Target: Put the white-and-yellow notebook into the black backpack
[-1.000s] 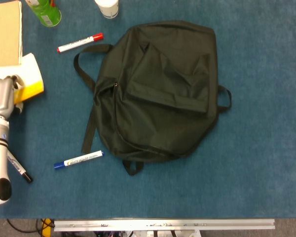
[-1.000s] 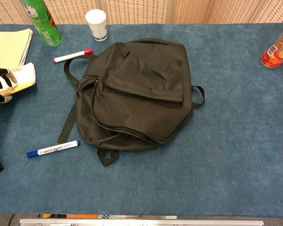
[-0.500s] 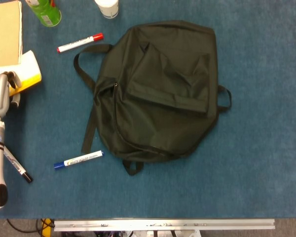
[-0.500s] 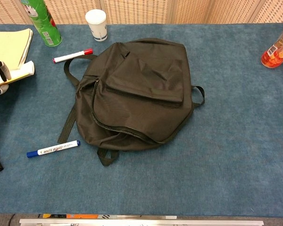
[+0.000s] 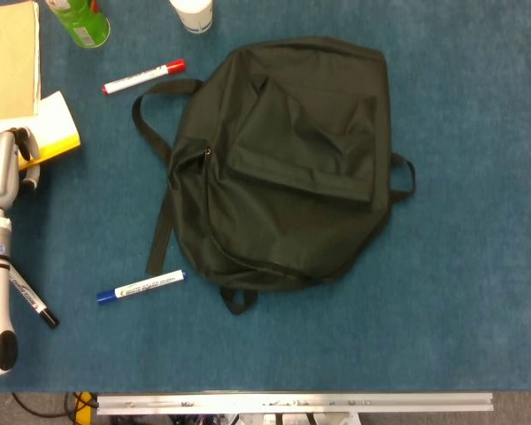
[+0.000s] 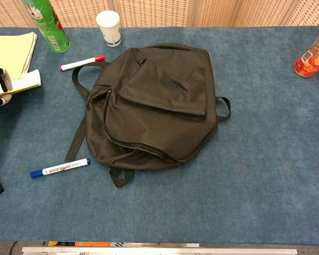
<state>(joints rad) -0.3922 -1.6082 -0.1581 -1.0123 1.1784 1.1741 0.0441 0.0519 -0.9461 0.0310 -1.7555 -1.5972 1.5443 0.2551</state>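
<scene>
Held tilted up at the far left of the blue-carpeted worktop [image 5: 460, 292]: the white-and-yellow notebook [image 5: 55, 131], just beside a tan-covered notepad [image 5: 9, 57] and well apart from the black fabric backpack [image 5: 292, 159]. At the notebook's near left corner: the silver-and-white left hand [image 5: 2, 168], with dark-tipped fingers [image 6: 0, 81] closed on the notebook's edge. Touching the cover, and actually gripping it. Right hand outside both views.

Spread flat mid-worktop, the backpack, front pocket up, curved zip running along its near side, straps trailing to the left and near edge. Near its left strap, a red-capped white marker [image 5: 144, 76]; near its lower left corner, a blue-capped white marker [image 5: 140, 287]. A black marker [image 5: 34, 304] just beside the left forearm. Along the far edge, a green can [image 6: 47, 25] and a white paper cup [image 6: 108, 28]. At the far right in the chest view, a clear bottle of orange-red liquid [image 6: 311, 56].
</scene>
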